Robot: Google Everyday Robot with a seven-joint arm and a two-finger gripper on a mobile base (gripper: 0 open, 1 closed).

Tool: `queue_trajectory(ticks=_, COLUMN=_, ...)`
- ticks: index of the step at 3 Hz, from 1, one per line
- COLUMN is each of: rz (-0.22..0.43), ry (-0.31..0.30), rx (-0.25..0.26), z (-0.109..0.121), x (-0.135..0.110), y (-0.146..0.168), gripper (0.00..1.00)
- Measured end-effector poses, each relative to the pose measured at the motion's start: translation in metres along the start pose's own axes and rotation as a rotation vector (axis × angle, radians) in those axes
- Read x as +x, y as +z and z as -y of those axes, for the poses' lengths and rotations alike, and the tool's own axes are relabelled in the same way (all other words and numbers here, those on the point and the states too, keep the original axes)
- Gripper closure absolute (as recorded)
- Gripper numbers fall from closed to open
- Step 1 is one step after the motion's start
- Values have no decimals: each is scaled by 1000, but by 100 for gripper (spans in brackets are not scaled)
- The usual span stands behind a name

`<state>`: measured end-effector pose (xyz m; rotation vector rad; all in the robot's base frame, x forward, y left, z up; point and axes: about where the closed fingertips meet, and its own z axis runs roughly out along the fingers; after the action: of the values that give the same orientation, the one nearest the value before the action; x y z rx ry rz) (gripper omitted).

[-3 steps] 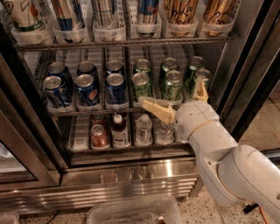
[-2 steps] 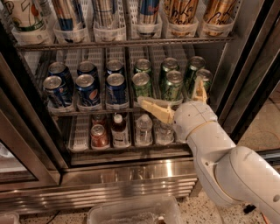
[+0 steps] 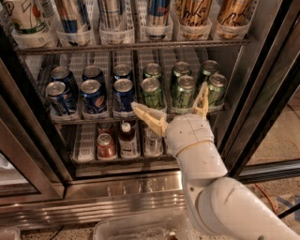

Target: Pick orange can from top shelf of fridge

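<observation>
Camera view, tan claw (image 3: 174,109) spread apart by green cans (image 3: 152,92); glossy orange can (image 3: 194,15) above

Gripper: the tan two-finger gripper (image 3: 176,109) on the white arm sits low, in front of the middle rack, its fingers spread wide before the short green cans (image 3: 184,92).
Way upward: open air in front of the racks, between the dark right door frame (image 3: 265,89) and the dark left door frame (image 3: 23,126).
Top shelf: the grey wire top shelf (image 3: 126,47) and its clear plastic lane trays (image 3: 192,32) block any approach from beneath.
Target lane: the tall orange-gold can (image 3: 194,10) stands at the front. A second orange-gold can (image 3: 233,11) is just right of it and a tall blue-and-silver can (image 3: 157,10) just left, with narrow gaps between.
Middle rack: a low gap runs above the short blue cans (image 3: 93,95) and the green ones.
</observation>
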<state>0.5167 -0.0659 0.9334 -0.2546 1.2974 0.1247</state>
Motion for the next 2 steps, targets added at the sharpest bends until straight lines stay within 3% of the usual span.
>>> queue_trajectory(ticks=1, rz=0, ry=-64, rx=102, z=5, x=-5, y=-5, gripper=0)
queue_trajectory(ticks=2, rz=-38, ry=-70, rx=188, z=35, x=-9, y=-15, gripper=0)
